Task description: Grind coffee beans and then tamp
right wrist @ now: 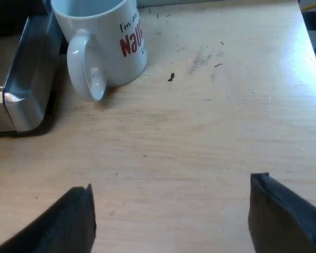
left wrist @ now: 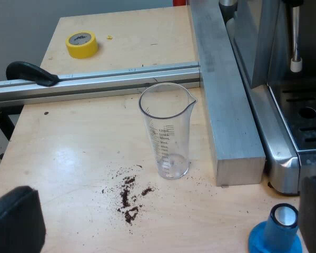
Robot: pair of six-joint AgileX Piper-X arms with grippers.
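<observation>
Left gripper (left wrist: 163, 205) spread wide, empty, low over table. Tamper (left wrist: 276, 232) just beside one finger; glass (left wrist: 166, 132), spilt grounds (left wrist: 129, 197) near. Right gripper (right wrist: 173, 184) wide, empty, near mug (right wrist: 102, 37). Judged: grinding not begun. Tamper pickup needs left gripper centred over it.

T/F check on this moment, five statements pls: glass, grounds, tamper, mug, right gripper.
1. The measuring glass stands upright on the table. True.
2. The measuring glass is full of beans. False: it looks empty.
3. Spilled coffee grounds lie on the table beside the measuring glass. True.
4. The right gripper is shut on the mug. False: its jaws are open over bare table, and the mug stands apart from it, upright beside the espresso machine.
5. The blue tamper stands on the table near the espresso machine's corner. True.
</observation>
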